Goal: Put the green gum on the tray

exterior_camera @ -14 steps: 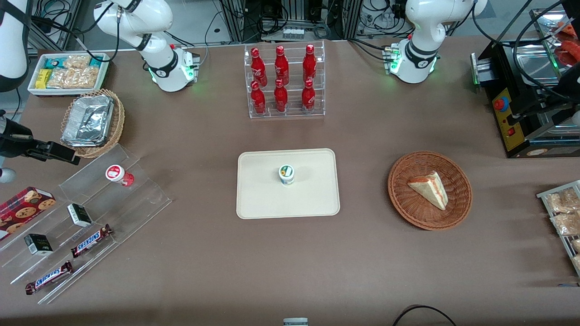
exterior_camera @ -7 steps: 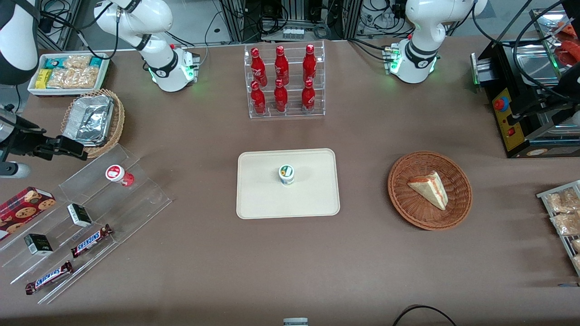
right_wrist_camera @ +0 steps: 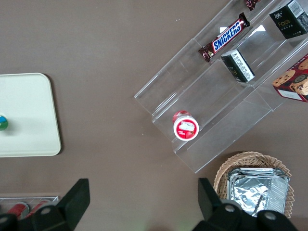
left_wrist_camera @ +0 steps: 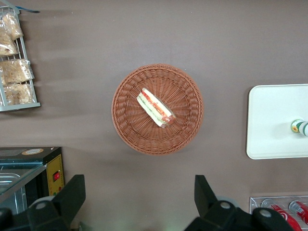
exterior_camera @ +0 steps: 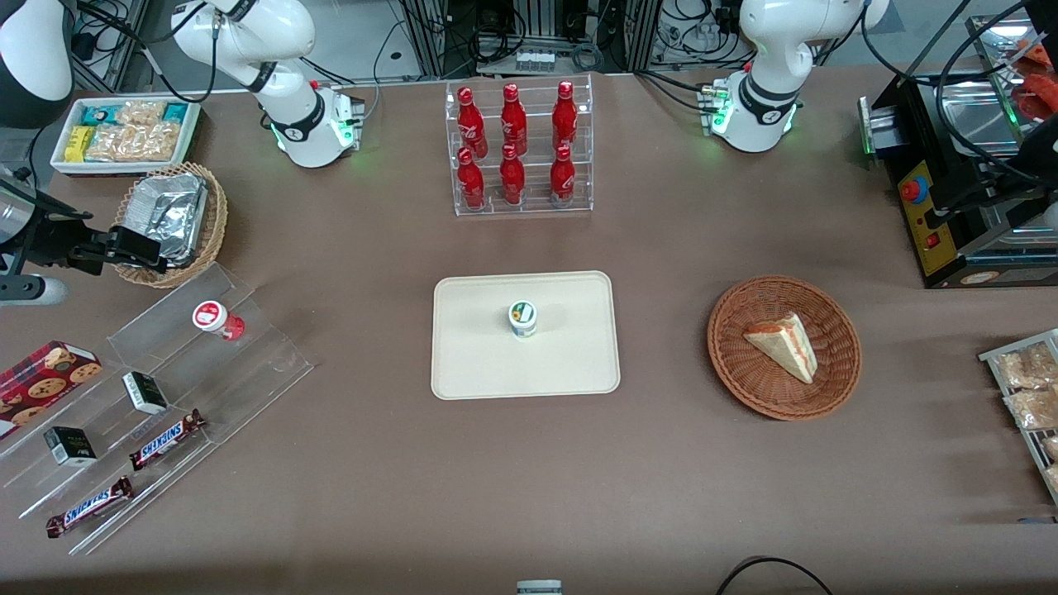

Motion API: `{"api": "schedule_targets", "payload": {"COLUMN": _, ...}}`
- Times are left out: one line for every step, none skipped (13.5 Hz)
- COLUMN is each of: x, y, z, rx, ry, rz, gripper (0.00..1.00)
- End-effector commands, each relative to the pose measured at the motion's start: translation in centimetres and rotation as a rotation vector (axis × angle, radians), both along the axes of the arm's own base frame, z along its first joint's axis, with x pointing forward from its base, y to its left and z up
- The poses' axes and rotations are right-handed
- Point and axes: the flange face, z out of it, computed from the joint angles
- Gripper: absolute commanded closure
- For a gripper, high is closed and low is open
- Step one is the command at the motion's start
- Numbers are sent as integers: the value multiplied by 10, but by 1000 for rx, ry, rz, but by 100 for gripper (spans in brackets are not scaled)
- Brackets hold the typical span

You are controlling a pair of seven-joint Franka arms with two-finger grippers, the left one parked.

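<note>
The green gum, a small white-lidded canister with a green label, stands upright on the cream tray, near its middle. It also shows at the edge of the right wrist view on the tray, and in the left wrist view. My right gripper is open and empty. It hangs high above the table toward the working arm's end, beside the wicker basket holding a foil tray and far from the gum. In the right wrist view the gripper has wide-apart fingers over bare table.
A clear stepped stand holds a red-labelled canister, Snickers bars and small boxes. A white snack bin, a bottle rack, a wicker basket with a sandwich and a black machine stand around.
My right gripper has moved only slightly, staying high beside the foil-tray basket. The green gum has stayed put on the tray.
</note>
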Motion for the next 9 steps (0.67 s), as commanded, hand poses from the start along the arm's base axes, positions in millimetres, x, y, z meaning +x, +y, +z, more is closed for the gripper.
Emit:
{"api": "schedule_targets", "payload": {"x": -17, "y": -4, "z": 5, "rx": -14, "ry": -6, "rz": -15, "gripper": 0}}
{"api": "schedule_targets", "payload": {"x": -19, "y": -5, "z": 6, "rx": -15, "ry": -21, "rz": -24, "gripper": 0}}
{"api": "schedule_targets", "payload": {"x": -19, "y": -8, "z": 6, "rx": -16, "ry": -28, "rz": -38, "gripper": 0}}
{"api": "schedule_targets", "payload": {"x": -18, "y": -12, "z": 7, "rx": -16, "ry": -36, "rz": -54, "gripper": 0}}
{"api": "schedule_targets", "payload": {"x": -18, "y": -14, "z": 7, "rx": -17, "ry": -36, "rz": -61, "gripper": 0}}
{"api": "schedule_targets", "payload": {"x": -15, "y": -15, "z": 7, "rx": -18, "ry": -40, "rz": -57, "gripper": 0}}
{"api": "schedule_targets", "payload": {"x": -12, "y": -16, "z": 8, "rx": -19, "ry": -54, "rz": -56, "gripper": 0}}
{"api": "schedule_targets", "payload": {"x": -10, "y": -15, "z": 10, "rx": -22, "ry": -60, "rz": -59, "gripper": 0}}
{"api": "schedule_targets", "payload": {"x": -8, "y": -14, "z": 11, "rx": -23, "ry": -62, "rz": -55, "gripper": 0}}
